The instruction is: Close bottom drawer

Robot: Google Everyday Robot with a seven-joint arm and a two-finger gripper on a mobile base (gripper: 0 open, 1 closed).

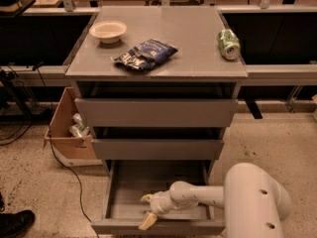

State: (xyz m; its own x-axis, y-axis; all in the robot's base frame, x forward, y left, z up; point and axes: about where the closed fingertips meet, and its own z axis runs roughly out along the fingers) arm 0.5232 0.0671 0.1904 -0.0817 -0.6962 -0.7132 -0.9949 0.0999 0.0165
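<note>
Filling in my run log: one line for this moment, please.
bottom drawer: pulled out | gripper: open, astride drawer's front edge | closing: not yet done

No readable text or labels anywhere

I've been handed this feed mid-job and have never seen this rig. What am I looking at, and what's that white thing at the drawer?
There is only one view. It looks down on the front of a grey cabinet. The white shape at the lower right is the robot's single arm. Its gripper has two pale fingers, spread open and holding nothing. It sits astride the bottom drawer's front edge. That drawer is pulled out. On the cabinet top are a bowl, a dark snack bag and a green can lying on its side. A cardboard box stands on the floor to the left.
</note>
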